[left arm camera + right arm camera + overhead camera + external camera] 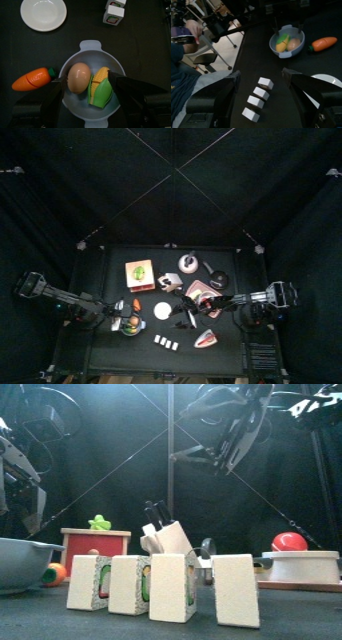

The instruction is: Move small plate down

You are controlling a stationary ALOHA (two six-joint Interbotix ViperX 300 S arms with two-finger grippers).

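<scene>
The small plate, a plain white disc, lies on the black table between my two grippers. It also shows in the left wrist view and at the edge of the right wrist view. My left gripper is open and empty, left of the plate; in its own view its jaws hang above a grey bowl. My right gripper is open and empty, right of the plate and above the table. The plate is hidden in the front view.
The grey bowl holds an egg-like piece and corn, with a toy carrot beside it. Several white blocks stand in a row at the front. An orange-pink box stands behind, a toy iron with a red handle at the front right. A person is outside the pen.
</scene>
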